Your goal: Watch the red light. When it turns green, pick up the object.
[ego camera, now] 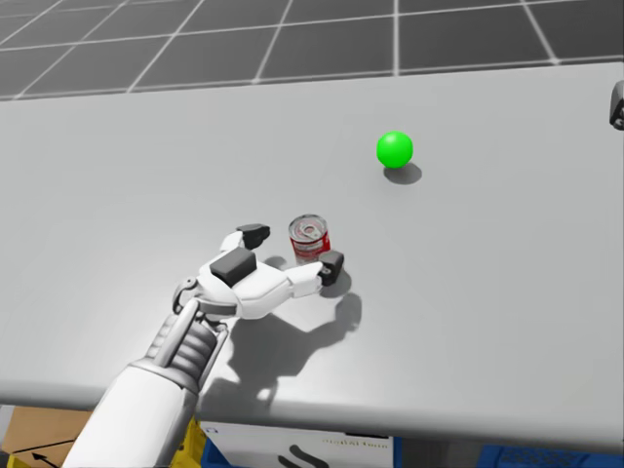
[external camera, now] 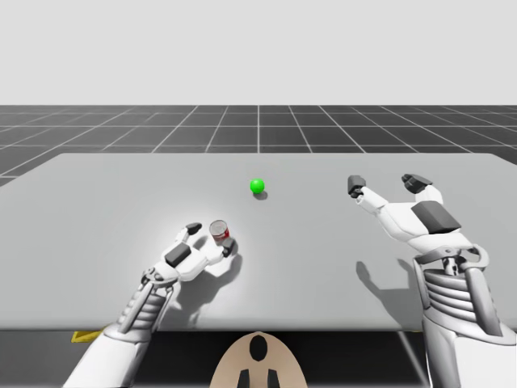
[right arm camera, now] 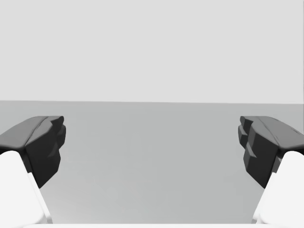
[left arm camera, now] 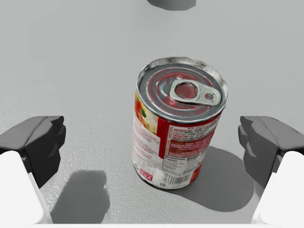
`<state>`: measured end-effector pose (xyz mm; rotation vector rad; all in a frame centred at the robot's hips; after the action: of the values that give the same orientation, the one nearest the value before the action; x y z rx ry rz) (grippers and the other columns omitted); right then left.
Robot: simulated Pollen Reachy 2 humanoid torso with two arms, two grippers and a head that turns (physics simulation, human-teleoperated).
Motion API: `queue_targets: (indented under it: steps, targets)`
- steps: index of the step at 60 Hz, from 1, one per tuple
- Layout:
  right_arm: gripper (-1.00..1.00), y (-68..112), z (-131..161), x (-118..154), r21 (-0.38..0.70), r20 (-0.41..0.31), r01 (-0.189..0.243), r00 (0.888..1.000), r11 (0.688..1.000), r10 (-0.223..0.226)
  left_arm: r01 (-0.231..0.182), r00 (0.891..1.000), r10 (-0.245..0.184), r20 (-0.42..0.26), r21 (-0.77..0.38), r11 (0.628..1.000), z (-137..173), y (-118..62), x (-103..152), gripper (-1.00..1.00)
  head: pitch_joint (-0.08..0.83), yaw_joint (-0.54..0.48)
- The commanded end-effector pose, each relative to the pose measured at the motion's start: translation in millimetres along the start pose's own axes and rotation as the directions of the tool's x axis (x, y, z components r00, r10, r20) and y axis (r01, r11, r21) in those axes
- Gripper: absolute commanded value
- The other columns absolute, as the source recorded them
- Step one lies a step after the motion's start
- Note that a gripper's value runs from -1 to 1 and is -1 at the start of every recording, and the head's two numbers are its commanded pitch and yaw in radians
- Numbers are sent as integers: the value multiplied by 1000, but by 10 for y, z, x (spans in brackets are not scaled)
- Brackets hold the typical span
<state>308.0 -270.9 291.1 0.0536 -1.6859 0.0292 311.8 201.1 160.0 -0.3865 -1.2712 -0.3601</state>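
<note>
— Starting with the high view: where's the thing?
— Left of centre on the tabletop [external camera: 97,194]: a small red can [external camera: 220,232], upright inside my wide-open left pincer [external camera: 212,238]. The green light [external camera: 257,186] sits above and to its right. My right pincer [external camera: 386,184] gapes, holding nothing.
— Head view?
— Its silver pull-tab end faces up.
— Left wrist?
— Long axis vertical, a gap on each side.

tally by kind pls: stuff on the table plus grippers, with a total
red can: 1
green light: 1
grippers: 2 (left gripper, right gripper, both open)
total: 4
</note>
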Motion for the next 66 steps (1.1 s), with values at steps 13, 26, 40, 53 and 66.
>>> queue_targets:
  steps: [13,26,40,53,66]
  targets:
    - [-1000,-12,3,-1,-2,1,2,1000,1000,-2,5,998,-4,-61,12,1000,-419,-151,-78,-1000,633,185]
    - [-1000,-12,4,0,-3,1,2,1000,1000,-2,17,997,-17,-79,-3,1000,-408,-179,-109,1000,622,185]
    - [-1000,-21,6,6,-7,4,3,1000,1000,-3,31,996,-31,-83,-7,1000,-401,-181,-135,1000,487,188]
    - [-1000,-35,11,11,-12,6,4,1000,1000,-4,35,996,-36,-85,-7,999,-386,-188,-140,1000,350,182]
    - [-1000,-49,9,11,-11,1,2,1000,1000,-2,60,998,-61,-27,-15,998,-274,-226,159,1000,325,181]
